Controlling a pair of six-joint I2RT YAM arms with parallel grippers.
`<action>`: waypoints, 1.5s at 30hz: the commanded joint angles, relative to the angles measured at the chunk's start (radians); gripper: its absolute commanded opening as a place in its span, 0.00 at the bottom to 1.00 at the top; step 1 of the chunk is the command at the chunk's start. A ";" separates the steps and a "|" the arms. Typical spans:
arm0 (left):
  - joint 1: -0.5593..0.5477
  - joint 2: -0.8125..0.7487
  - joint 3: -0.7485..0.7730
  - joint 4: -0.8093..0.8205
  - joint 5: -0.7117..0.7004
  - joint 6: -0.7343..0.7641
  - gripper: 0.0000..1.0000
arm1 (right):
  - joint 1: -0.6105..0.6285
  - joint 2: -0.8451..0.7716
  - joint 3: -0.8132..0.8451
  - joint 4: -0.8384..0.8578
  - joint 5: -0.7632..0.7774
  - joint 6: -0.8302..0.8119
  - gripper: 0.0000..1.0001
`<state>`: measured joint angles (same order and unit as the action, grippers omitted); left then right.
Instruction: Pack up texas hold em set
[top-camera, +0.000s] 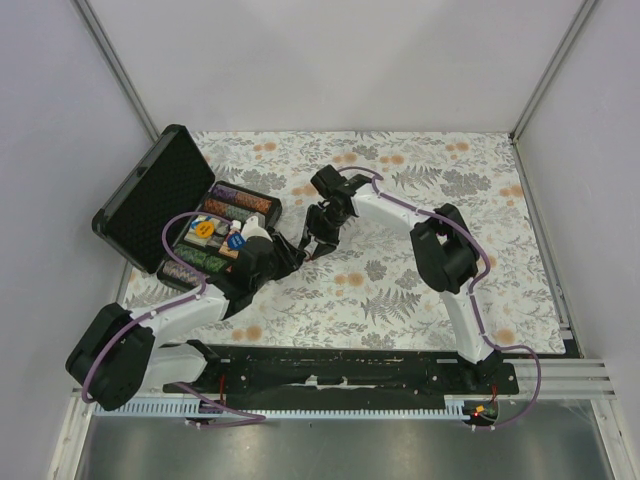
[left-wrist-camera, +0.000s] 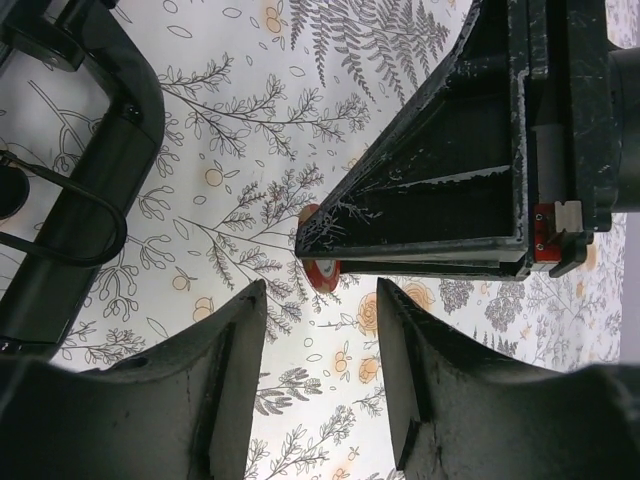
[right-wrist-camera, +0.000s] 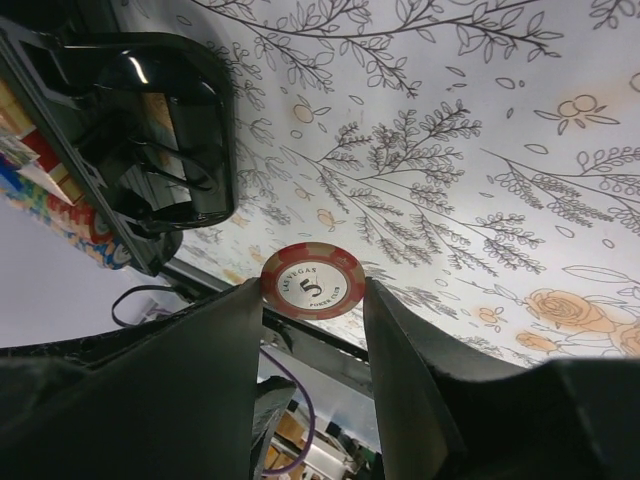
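From where I stand, the right end effector (right-wrist-camera: 312, 296) is pinching 1 red poker chip (right-wrist-camera: 312, 282) marked 5 by its rim, over the tabletop (top-camera: 380, 300) just right of the open case (top-camera: 150, 205), which sits at the far left with rows of chips in it. The left end effector (left-wrist-camera: 320, 300) faces it, jaws apart and empty, the chip just beyond its tips. I'd worry about a mistimed handover: released before the left clamps, the chip would drop and could roll away.
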<state>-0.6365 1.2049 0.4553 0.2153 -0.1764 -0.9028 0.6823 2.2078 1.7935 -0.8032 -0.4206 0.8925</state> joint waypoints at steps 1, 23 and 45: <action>-0.006 0.010 0.017 0.042 -0.066 -0.041 0.52 | -0.007 -0.071 -0.006 0.050 -0.058 0.072 0.50; -0.009 0.058 0.033 0.055 -0.101 -0.059 0.26 | -0.012 -0.074 -0.154 0.251 -0.210 0.279 0.48; -0.006 -0.036 0.157 -0.312 -0.049 0.289 0.02 | -0.095 -0.189 -0.143 0.190 -0.060 0.120 0.79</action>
<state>-0.6430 1.2465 0.5415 0.0677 -0.2256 -0.7990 0.6403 2.1578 1.6352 -0.5880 -0.5514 1.0988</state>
